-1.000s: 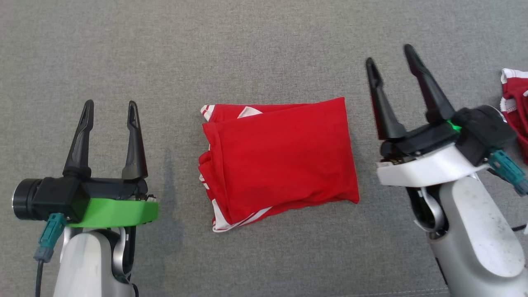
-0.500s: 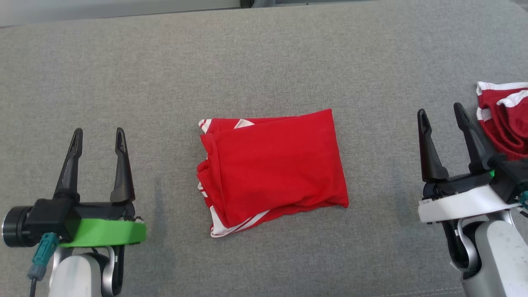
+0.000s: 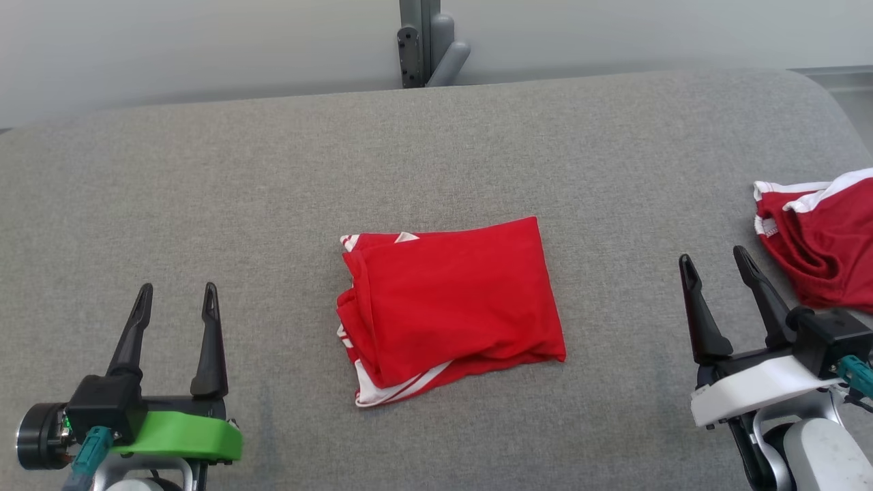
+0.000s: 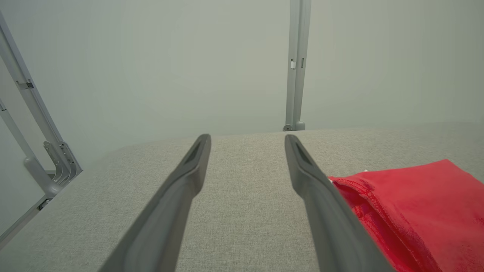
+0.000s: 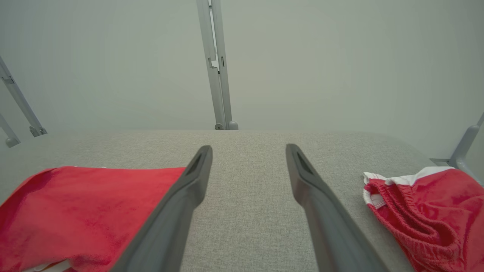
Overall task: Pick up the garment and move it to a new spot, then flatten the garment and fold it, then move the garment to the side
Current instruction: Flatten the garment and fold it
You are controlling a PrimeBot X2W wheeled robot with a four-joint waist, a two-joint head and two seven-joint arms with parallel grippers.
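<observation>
Hovering at the lower left, the left gripper point(image 3: 177, 290) is standing spread and empty over the grey cushion point(image 3: 273, 170). Midway, the folded red garment point(image 3: 450, 307) is lying flat. The right gripper point(image 3: 713, 258) is gaping empty too, near another red piece point(image 3: 829, 239), possibly shorts.

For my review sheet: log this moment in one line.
garment: folded, lying between grippers | left gripper: open, empty | right gripper: open, empty | second red garment: far right, untouched
</observation>
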